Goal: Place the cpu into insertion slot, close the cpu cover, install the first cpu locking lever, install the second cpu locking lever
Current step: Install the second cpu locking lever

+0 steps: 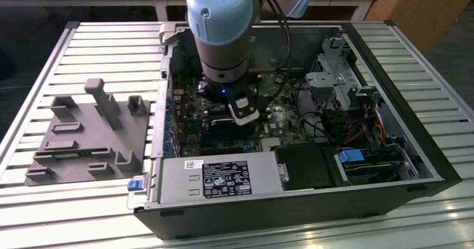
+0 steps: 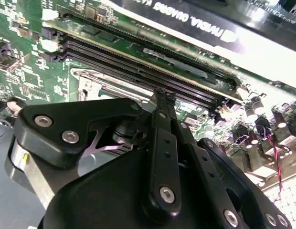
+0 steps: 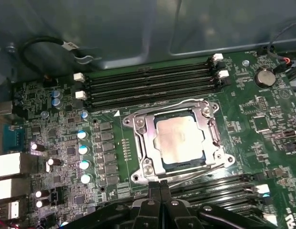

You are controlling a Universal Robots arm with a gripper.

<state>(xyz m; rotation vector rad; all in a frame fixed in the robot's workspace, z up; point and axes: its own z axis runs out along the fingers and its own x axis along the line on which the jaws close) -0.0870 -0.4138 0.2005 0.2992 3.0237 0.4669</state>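
We find the cpu (image 3: 179, 143) already seated in the insertion slot (image 3: 211, 125) on the green motherboard (image 3: 253, 102), with the cpu cover (image 3: 147, 143) lying down over it, its silvery frame surrounding the chip's dull metal top. Placement and cover closing therefore appear done.

In the first wrist view, the end effector (image 3: 160, 187) stands just beside the socket edge farthest from the long memory slots (image 3: 148, 86), its fingers pressed together and gripping nothing we can see. A thin wire locking lever (image 3: 198, 171) runs along that same edge, right at the fingertips. Whether the tips touch it we cannot tell.

We judge the step in hand to be the first lever installation. The lever appears not fully latched. That move calls for steady sideways and downward pressure to bring the wire under its retaining hook without slipping off.

In the exterior view, the arm (image 1: 222, 32) reaches down into the open computer case (image 1: 414, 121) on the slatted worktop (image 1: 111, 49).
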